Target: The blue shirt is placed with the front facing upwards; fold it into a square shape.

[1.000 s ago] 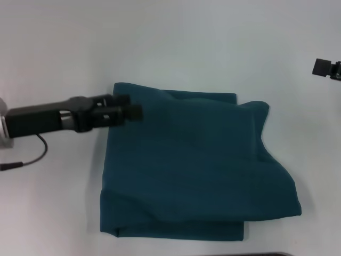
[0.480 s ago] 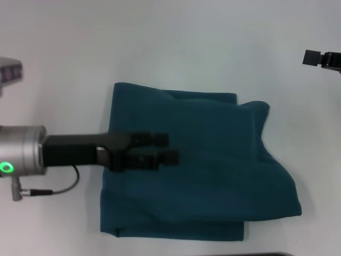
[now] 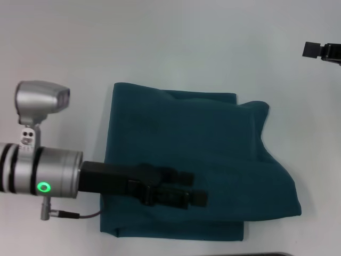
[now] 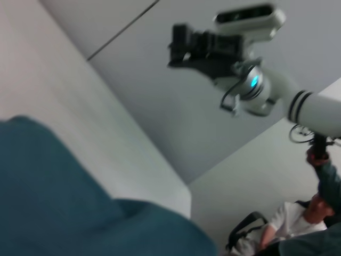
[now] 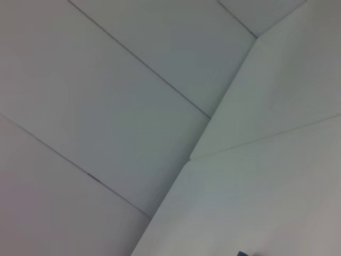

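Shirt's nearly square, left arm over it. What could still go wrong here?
1. The left gripper hangs over the blue shirt's near half; a low sweep could drag the fold open.
2. The shirt's right edge bulges out unevenly, so the square may end up lopsided.
3. The right gripper sits far off, unable to pin cloth.

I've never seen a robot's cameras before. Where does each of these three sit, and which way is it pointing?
Head view: on the robot's head, looking down at the blue shirt on the white table; left gripper over the shirt, right gripper off at the side.
Left wrist view: on the left arm, facing across the shirt towards the right gripper and room walls.
Right wrist view: on the right arm, aimed up at blank wall panels; no body shows.
Shared: head and left wrist views both show shirt and right gripper.
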{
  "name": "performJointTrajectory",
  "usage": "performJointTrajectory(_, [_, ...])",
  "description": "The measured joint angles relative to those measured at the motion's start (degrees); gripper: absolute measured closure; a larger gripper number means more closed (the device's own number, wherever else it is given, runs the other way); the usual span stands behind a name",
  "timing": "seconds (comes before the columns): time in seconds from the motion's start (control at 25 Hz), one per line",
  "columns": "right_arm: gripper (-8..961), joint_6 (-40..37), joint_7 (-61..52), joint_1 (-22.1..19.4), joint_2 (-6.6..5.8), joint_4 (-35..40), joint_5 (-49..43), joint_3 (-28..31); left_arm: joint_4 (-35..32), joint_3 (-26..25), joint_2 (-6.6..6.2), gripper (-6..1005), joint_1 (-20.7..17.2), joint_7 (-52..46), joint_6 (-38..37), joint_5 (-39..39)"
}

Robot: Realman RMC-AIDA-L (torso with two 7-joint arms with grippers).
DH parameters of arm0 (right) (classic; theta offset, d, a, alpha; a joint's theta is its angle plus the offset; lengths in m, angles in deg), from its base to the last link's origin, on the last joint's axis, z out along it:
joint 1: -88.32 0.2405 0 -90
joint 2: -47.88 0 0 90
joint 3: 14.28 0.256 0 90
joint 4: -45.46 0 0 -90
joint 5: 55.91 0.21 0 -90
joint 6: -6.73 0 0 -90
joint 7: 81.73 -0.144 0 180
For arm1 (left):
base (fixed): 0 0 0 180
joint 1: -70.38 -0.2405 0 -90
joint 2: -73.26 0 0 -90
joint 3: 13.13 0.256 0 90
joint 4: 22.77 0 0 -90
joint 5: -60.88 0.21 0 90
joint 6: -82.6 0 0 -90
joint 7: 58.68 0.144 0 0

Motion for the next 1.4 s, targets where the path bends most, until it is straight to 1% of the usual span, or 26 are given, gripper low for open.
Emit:
performJointTrajectory(0.16, [950,0.1,0.0,0.3,0.16,0.0,0.0,-0.1,-2.8,2.4,0.07,96,0.8,-0.2,4.7,0.0])
performJointTrajectory(0.4, [948,0.1,0.0,0.6,0.39,0.0,0.1,-0.2,-4.3,4.2,0.25,96,1.3,-0.6,7.9,0.0])
performJointTrajectory(0.64, [946,0.1,-0.1,1.3,0.58,0.0,0.0,-0.5,-6.9,7.4,0.39,96,2.0,-1.0,12.1,0.0])
performJointTrajectory(0.8, [945,0.6,-0.1,1.8,0.62,-0.2,0.0,-1.6,-7.8,8.2,0.47,96,2.5,-1.1,13.1,0.0])
performJointTrajectory(0.96, [944,1.8,-0.2,1.9,0.71,-0.2,0.0,-3.5,-7.6,8.2,0.33,96,2.5,-0.9,11.4,-0.2])
performJointTrajectory(1.16, [942,2.5,0.2,1.9,0.79,-0.5,-0.1,-4.6,-3.9,6.5,0.17,97,2.0,-0.3,2.9,-0.9])
performJointTrajectory(1.28, [862,3.1,0.1,1.8,1.07,-0.6,-0.1,-7.3,-2.4,5.7,0.07,97,1.7,0.3,-0.7,-1.9])
performJointTrajectory(1.36, [808,4.0,-0.3,1.7,1.34,-0.6,-0.1,-9.9,-1.8,5.2,0.05,97,1.7,0.4,-1.5,-2.0])
performJointTrajectory(1.4, [804,4.5,-0.6,1.6,1.51,-0.6,-0.2,-11.1,-1.6,4.8,0.05,97,1.7,0.6,-1.6,-2.1])
